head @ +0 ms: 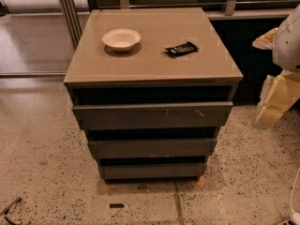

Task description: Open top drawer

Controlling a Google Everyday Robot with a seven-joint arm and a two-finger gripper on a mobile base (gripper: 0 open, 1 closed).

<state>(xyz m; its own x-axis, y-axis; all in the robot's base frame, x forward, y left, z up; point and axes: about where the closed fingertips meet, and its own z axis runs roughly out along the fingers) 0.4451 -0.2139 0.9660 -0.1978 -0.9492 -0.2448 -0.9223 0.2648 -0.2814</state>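
The top drawer (152, 115) is the widest of three dark grey flat fronts on the cabinet, with small pale scratches right of centre. A dark gap shows between it and the tan cabinet top (154, 62). Two narrower grey drawer fronts (152, 147) sit below it. My gripper (276, 102), cream-coloured under a white arm, hangs at the right edge of the view. It is to the right of the cabinet at a height above its top and does not touch it.
A white bowl (121, 39) and a black remote-like object (181, 48) lie on the cabinet top. Speckled floor surrounds the cabinet. A metal post (70, 13) and a glass wall stand behind on the left, with a dark bench base behind on the right.
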